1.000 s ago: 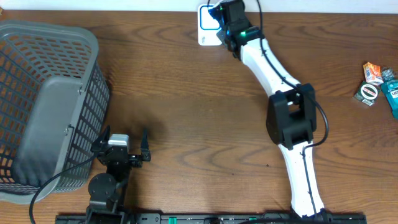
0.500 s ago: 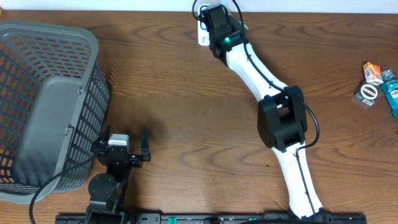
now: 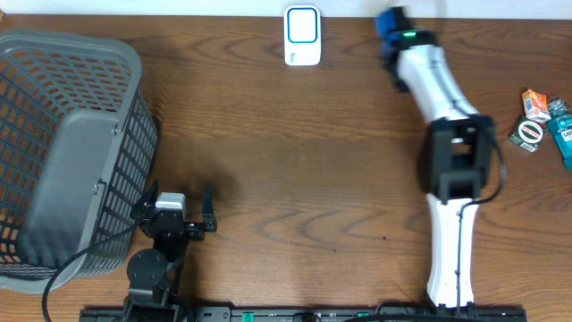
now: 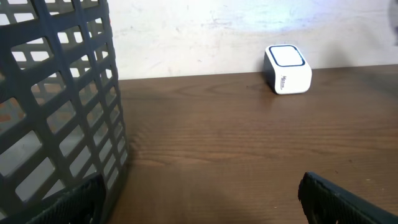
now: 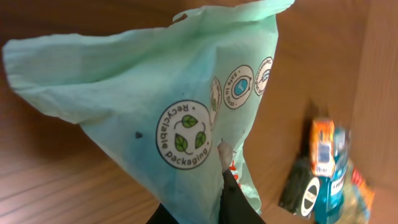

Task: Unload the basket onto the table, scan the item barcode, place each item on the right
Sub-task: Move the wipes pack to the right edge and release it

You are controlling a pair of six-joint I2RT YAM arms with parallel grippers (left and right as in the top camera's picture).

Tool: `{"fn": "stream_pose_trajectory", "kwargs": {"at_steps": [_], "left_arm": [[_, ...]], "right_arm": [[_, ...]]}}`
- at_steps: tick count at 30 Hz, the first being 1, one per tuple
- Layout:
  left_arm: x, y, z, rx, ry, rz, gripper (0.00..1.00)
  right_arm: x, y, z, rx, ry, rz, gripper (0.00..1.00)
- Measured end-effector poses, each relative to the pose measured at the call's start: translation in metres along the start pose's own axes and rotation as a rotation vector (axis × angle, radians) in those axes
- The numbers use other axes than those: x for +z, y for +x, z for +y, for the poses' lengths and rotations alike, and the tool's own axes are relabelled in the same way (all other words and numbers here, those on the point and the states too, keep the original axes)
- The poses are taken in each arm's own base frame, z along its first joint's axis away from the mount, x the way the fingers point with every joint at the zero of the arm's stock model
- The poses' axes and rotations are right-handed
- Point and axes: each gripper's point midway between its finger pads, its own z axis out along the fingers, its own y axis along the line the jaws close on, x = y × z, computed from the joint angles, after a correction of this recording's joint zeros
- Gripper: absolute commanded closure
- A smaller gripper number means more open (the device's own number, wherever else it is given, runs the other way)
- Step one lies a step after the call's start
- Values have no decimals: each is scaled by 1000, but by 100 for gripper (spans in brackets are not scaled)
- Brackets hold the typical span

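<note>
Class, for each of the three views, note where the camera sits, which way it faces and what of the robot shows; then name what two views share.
Overhead: above the table, looking straight down on basket, scanner and small items; open left end effector and right arm show.
Left wrist: low over the table, facing the far wall, basket and scanner; own fingertips at bottom corners.
Right wrist: close on the green bag pinched by the right end effector; small items beyond.
Shared: scanner, overhead and left wrist.
</note>
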Motion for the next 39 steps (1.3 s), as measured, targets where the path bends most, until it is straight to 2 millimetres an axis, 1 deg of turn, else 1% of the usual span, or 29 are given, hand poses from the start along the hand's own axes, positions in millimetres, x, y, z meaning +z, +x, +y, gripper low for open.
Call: {"fn": "stream_pose_trajectory", "kwargs": {"at_steps": [3, 5, 6, 8, 9, 10, 11, 12, 13, 14, 16, 18, 19, 21, 22, 23, 24, 25, 26, 27, 28, 29, 30, 32, 33, 34, 36, 38, 39], "left_arm": [[0, 0, 0, 0, 0, 0, 2], [0, 0, 0, 0, 0, 0, 2], [0, 0, 0, 0, 0, 0, 2], [0, 0, 0, 0, 0, 0, 2], [0, 0, 0, 0, 0, 0, 3], [0, 0, 0, 0, 0, 0, 2], [0, 0, 0, 0, 0, 0, 2], [0, 0, 0, 0, 0, 0, 2], [0, 0, 0, 0, 0, 0, 3], [0, 0, 0, 0, 0, 0, 2], [0, 0, 0, 0, 0, 0, 2], [0, 0, 0, 0, 0, 0, 2], [0, 0, 0, 0, 0, 0, 2], [0, 0, 0, 0, 0, 0, 2], [0, 0, 0, 0, 0, 0, 2], [0, 0, 0, 0, 0, 0, 2], [0, 0, 0, 0, 0, 0, 2], [0, 0, 0, 0, 0, 0, 2], [0, 0, 0, 0, 0, 0, 2], [0, 0, 0, 0, 0, 0, 2], [0, 0, 0, 0, 0, 0, 2], [0, 0, 0, 0, 0, 0, 2], [0, 0, 0, 0, 0, 0, 2], [0, 0, 0, 0, 0, 0, 2], [0, 0, 0, 0, 0, 0, 2], [0, 0, 0, 0, 0, 0, 2], [0, 0, 0, 0, 0, 0, 2], [0, 0, 0, 0, 0, 0, 2], [0, 0, 0, 0, 0, 0, 2]], "right_arm": [[43, 23, -44, 108, 18, 77, 99], [67, 40, -66, 166, 14, 122, 99], [74, 45, -73, 185, 9, 137, 99], [88, 54, -89, 236, -1, 155, 93], [95, 58, -98, 266, -4, 158, 88], [99, 61, -103, 288, -6, 162, 78], [104, 64, -109, 304, -7, 168, 59], [108, 69, -116, 325, -5, 176, 28], [112, 72, -121, 337, -6, 184, 9], [115, 76, -126, 350, -8, 192, 1], [118, 83, -129, 374, -29, 207, 1], [115, 85, -128, 394, -78, 213, 1], [111, 84, -126, 401, -108, 210, 1], [96, 75, -125, 423, -177, 180, 1], [85, 68, -127, 437, -210, 153, 1], [69, 58, -130, 455, -249, 112, 1], [61, 53, -132, 461, -264, 93, 1], [30, 38, -144, 489, -309, 16, 1], [8, 30, -151, 502, -341, -31, 1], [-22, 23, -164, 518, -370, -90, 1], [-55, 18, -178, 533, -396, -151, 1], [-78, 15, -187, 541, -415, -195, 1], [-115, 15, -205, 561, -433, -269, 1], [-169, 19, -230, 596, -455, -374, 1], [-200, 26, -244, 617, -461, -430, 1], [-234, 37, -258, 638, -467, -488, 1], [-278, 58, -273, 665, -475, -557, 1], [-318, 84, -284, 686, -478, -620, 1], [-333, 96, -288, 692, -479, -642, 1]]}}
